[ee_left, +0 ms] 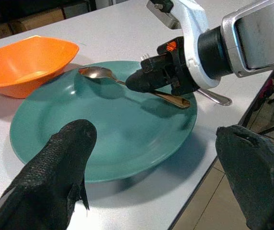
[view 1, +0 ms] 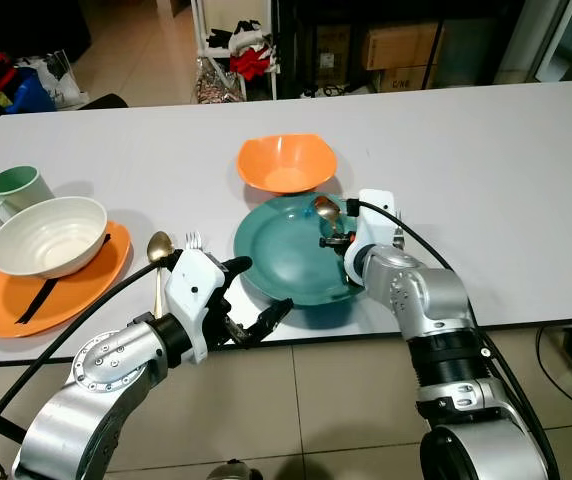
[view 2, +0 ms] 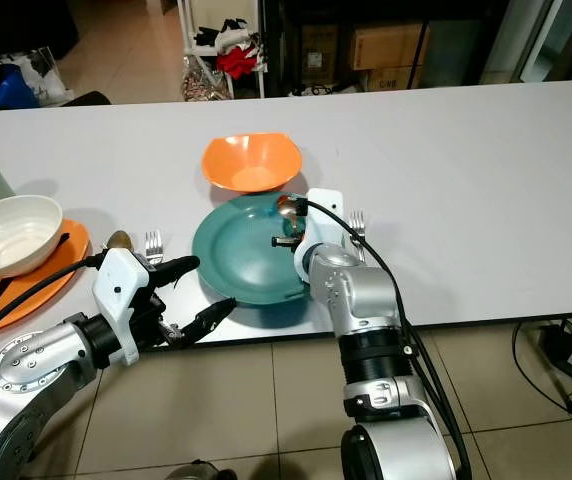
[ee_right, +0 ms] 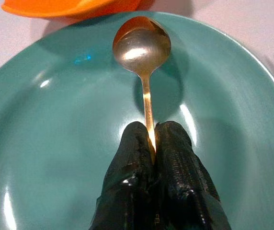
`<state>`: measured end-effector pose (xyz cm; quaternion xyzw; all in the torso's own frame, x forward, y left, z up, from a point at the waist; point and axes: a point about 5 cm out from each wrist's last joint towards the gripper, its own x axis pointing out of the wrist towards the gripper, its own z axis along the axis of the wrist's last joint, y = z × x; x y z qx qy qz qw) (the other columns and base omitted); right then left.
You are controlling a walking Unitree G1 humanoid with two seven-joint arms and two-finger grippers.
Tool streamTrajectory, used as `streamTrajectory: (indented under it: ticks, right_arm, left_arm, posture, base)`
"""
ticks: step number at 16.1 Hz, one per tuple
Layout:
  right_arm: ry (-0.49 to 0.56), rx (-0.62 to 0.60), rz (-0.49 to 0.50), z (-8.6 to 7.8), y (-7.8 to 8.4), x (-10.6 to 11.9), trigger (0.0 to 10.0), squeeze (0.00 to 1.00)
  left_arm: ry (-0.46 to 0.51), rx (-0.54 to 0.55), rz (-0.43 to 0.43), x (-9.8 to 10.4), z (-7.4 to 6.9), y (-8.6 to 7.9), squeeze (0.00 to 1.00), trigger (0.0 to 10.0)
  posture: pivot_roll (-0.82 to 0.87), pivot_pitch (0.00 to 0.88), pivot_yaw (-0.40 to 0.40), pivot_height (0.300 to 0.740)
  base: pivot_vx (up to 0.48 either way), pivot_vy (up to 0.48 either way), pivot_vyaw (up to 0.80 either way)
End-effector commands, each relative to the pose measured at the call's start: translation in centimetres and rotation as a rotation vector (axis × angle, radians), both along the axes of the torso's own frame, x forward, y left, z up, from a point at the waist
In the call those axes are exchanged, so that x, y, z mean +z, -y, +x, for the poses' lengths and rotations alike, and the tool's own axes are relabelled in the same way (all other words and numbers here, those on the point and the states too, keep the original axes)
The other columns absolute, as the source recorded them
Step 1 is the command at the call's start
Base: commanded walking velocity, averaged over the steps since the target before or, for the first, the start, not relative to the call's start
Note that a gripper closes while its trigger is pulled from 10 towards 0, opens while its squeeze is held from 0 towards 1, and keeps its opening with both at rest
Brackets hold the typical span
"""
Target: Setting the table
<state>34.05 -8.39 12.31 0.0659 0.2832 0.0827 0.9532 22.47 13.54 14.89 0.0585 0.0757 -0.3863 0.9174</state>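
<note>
A teal plate [view 1: 286, 262] lies near the table's front edge, with an orange bowl [view 1: 286, 162] just behind it. My right gripper [ee_right: 150, 133] is shut on the handle of a gold spoon [ee_right: 142, 46] and holds it over the plate's right half, the spoon's bowl pointing toward the orange bowl. My left gripper [view 1: 258, 292] hovers open at the table's front edge, just left of the teal plate, with nothing between its fingers [ee_left: 55, 177]. A second gold spoon [view 1: 158, 248] and a fork [view 1: 194, 240] lie on the table left of the plate.
At the left stands a white bowl [view 1: 48, 235] on an orange plate [view 1: 86, 285] with a black utensil [view 1: 34, 300] under it, and a green mug [view 1: 16, 188] behind. Another fork [view 2: 356, 222] lies right of the teal plate. The table's right half is bare.
</note>
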Motion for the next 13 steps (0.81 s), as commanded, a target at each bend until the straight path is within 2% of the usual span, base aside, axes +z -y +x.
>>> streamTrajectory:
  ticks: [1, 3, 4, 5, 7, 8, 13]
  right_arm:
    - [0.014, 0.011, -0.016, 0.34, -0.26, 0.13, 10.0, 0.0]
    - [0.007, 0.012, -0.025, 0.41, -0.15, -0.43, 10.0, 0.0]
    - [0.006, 0.014, -0.022, 0.43, -0.16, -0.51, 10.0, 0.04]
    - [0.005, 0.018, -0.014, 0.53, -0.26, -0.68, 10.0, 0.47]
    - [0.006, 0.018, -0.009, 0.67, -0.3, -0.81, 10.0, 0.95]
    - [0.01, 0.02, -0.005, 0.71, -0.35, -0.77, 10.0, 1.0]
    - [0.056, 0.048, -0.006, 0.69, -0.6, 0.03, 10.0, 1.0]
  left_arm:
    - [0.005, -0.015, 0.005, 0.26, -0.14, 0.03, 0.0, 10.0]
    - [0.004, -0.015, 0.003, 0.19, -0.17, 0.08, 0.0, 10.0]
    - [0.004, -0.015, 0.003, 0.17, -0.18, 0.09, 0.0, 10.0]
    - [0.004, -0.015, 0.002, 0.14, -0.19, 0.11, 0.0, 10.0]
    - [0.005, -0.014, 0.003, 0.14, -0.14, 0.09, 0.0, 10.0]
    - [0.007, -0.013, 0.003, 0.15, -0.12, 0.04, 0.0, 10.0]
    - [0.012, -0.015, 0.006, 0.16, -0.13, 0.05, 0.0, 10.0]
  posture:
    - [0.11, 0.0, 0.061, 0.74]
    - [0.11, 0.0, 0.06, 0.74]
    - [0.11, 0.0, 0.06, 0.74]
    - [0.11, 0.0, 0.059, 0.74]
    - [0.11, 0.0, 0.059, 0.74]
    - [0.12, 0.0, 0.058, 0.74]
    - [0.11, 0.0, 0.062, 0.74]
  base:
    - [0.0, 0.0, 0.0]
    - [0.0, 0.0, 0.0]
    - [0.0, 0.0, 0.0]
    - [0.0, 0.0, 0.0]
    - [0.0, 0.0, 0.0]
    - [0.0, 0.0, 0.0]
    - [0.0, 0.0, 0.0]
